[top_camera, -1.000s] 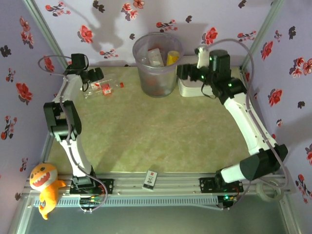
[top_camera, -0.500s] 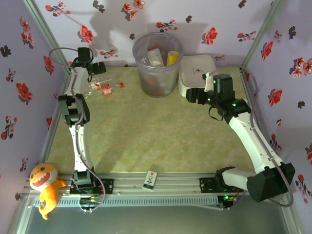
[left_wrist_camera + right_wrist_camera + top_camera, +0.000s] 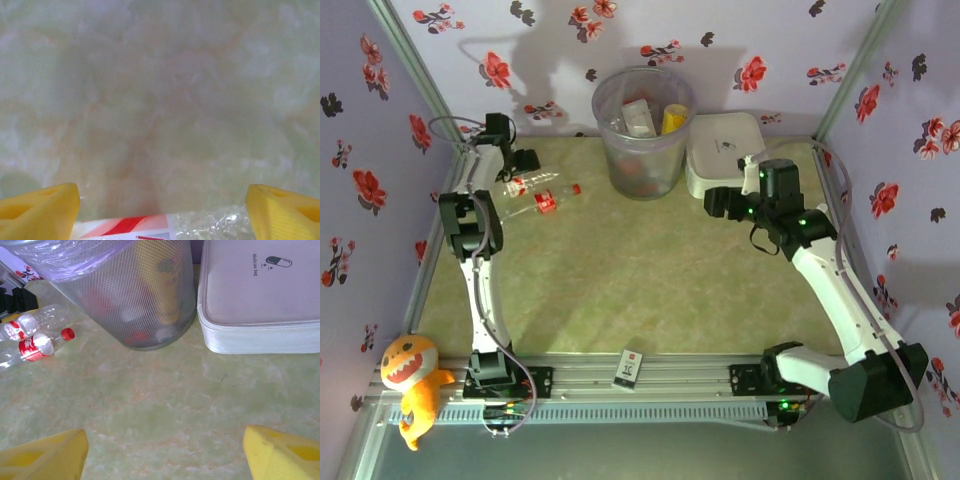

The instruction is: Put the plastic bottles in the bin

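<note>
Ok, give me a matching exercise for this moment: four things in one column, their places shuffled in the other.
Things:
1. bin
2. white case
3. card
4. loose bottles

Places:
A. front edge, middle
B. far left, lying down
C. far middle, upright
D. just right of the bin

Pairs: 1-C, 2-D, 3-A, 4-B

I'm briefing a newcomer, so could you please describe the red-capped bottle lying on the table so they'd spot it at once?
Start at the tall translucent bin by the back wall. Left of it lie the red-capped bottle and a second bottle. Yours is nearer the front, red cap towards the bin.
</note>
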